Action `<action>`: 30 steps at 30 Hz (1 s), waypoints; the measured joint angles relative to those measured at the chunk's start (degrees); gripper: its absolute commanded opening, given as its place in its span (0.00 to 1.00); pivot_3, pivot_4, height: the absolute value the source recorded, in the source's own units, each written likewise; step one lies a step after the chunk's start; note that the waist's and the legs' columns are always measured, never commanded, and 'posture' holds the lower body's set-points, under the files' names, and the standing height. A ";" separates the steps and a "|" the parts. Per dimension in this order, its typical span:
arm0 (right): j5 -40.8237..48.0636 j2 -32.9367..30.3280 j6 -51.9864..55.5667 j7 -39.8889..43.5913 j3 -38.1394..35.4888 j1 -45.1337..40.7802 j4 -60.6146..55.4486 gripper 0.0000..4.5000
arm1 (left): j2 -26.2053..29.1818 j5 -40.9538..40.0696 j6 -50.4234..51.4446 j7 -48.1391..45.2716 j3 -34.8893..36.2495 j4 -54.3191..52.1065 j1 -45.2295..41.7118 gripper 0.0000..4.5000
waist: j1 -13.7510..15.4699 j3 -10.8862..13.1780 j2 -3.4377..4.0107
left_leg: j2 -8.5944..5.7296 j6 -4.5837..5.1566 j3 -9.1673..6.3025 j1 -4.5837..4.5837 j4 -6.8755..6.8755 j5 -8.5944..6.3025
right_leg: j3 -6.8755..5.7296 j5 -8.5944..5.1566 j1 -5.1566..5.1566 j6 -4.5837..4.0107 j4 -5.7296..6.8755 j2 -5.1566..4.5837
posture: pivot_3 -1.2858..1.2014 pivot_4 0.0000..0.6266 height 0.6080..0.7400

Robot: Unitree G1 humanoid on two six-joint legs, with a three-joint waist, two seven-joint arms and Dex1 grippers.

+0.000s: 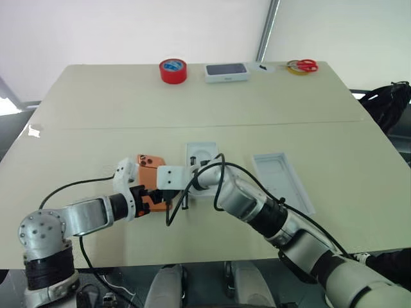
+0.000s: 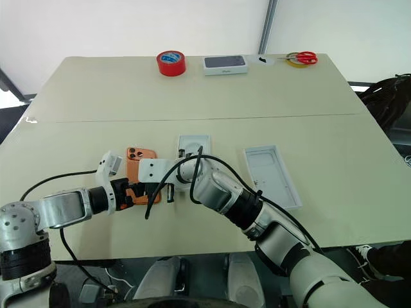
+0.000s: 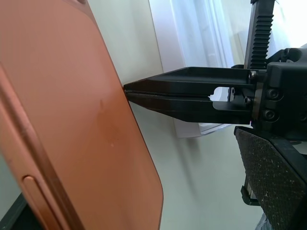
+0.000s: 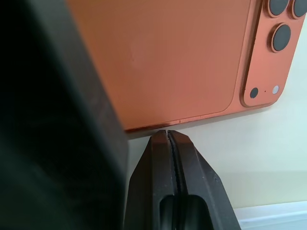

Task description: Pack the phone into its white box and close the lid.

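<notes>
**Phone back-up on the table, both grippers at its edges**

Tilted, back upward, on the table [image 1: 77, 109], one long edge raised: the phone [image 2: 140, 168], just beside the white box [image 2: 194, 145] on that box's left, camera cluster at the corner farthest from the robot. Well apart on the box's other side, inside upward: the lid [image 2: 273, 174]. Far behind the box, along the table's back edge: a red tape roll [image 2: 171, 63], a small box with a dark top [image 2: 225, 64] and scissors [image 2: 302, 58].

Pressed tip-first against the phone's long edge nearest the box: the right gripper [image 4: 168, 139], jaws fully closed with nothing between them. At the phone's near end: the left gripper [image 2: 131, 192], jaws spread wide, one textured pad [image 3: 278, 177] clear of the phone; no grip visible.

Probably stiff, fairly light, and smooth enough to slide under a push rather than lift. Glass front and lenses likely fragile, so no squeezing across the camera cluster. Best hold, by this reading: across the two long edges near mid-length, pads on the metal frame, now that one edge is raised off the table
</notes>
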 measured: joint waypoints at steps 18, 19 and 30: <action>-0.23 0.80 -0.49 -0.39 0.43 0.06 0.02 0.01 | 10.91 -14.11 -20.40 6.49 -5.23 2.20 7.95 1.00 | -0.15 0.03 -0.01 | 0.06 -0.04 0.07 -0.01 -0.24 0.02 | -0.02 -0.16 -0.17 -0.25 -0.06 0.03 | 0.52 0.24 1.00; -0.25 0.79 -0.51 -0.39 0.44 0.06 0.02 0.01 | 10.94 -14.64 -21.24 6.71 -5.47 2.20 8.20 1.00 | -0.13 0.03 -0.01 | 0.06 -0.04 0.06 -0.01 -0.24 0.02 | -0.02 -0.16 -0.18 -0.25 -0.06 0.04 | 0.52 0.24 1.00; -0.64 0.79 -1.14 -0.38 0.61 0.12 0.03 0.00 | 13.53 -20.04 -26.57 7.08 -6.74 2.77 11.45 0.52 | -0.19 0.04 0.01 | 0.09 -0.05 0.09 -0.04 -0.26 0.01 | -0.02 -0.17 -0.24 -0.26 -0.07 0.05 | 0.52 0.24 1.00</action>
